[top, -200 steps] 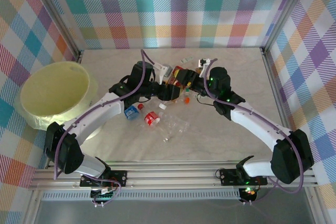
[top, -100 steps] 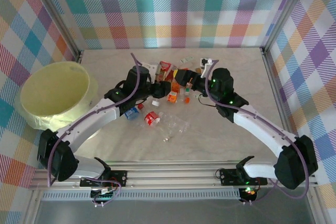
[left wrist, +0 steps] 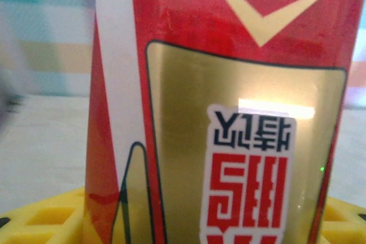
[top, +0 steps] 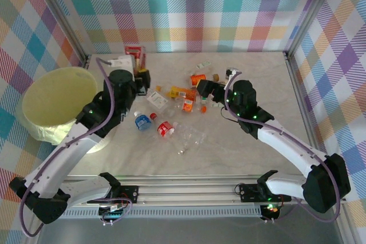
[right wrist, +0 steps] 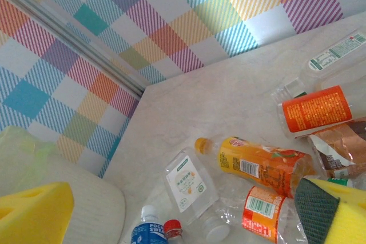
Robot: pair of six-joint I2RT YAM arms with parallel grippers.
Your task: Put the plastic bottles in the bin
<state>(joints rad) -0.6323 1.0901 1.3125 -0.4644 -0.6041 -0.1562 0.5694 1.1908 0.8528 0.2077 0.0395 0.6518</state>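
Note:
My left gripper (top: 135,64) is shut on a drink carton (left wrist: 229,112) with a red and gold label, held upright near the back left corner, just behind the bin (top: 57,101). The bin is a large round pale yellow bucket at the table's left edge. My right gripper (top: 205,91) hangs open over the pile of bottles in mid-table, with nothing between its yellow pads (right wrist: 34,212). Below it lie a yellow-orange bottle (right wrist: 260,164), a flat clear bottle (right wrist: 189,187), an orange-labelled bottle (right wrist: 314,110) and a blue-labelled bottle (right wrist: 150,234).
More bottles lie loose in mid-table: a red-capped one (top: 164,128) and a crushed clear one (top: 190,137). Checked walls close the back and both sides. The bin's ribbed whitish side (right wrist: 68,210) sits at the lower left of the right wrist view.
My left arm has swung from the pile to the back left, carrying the red carton towards the bin. My right gripper has opened and drawn back slightly to the right.

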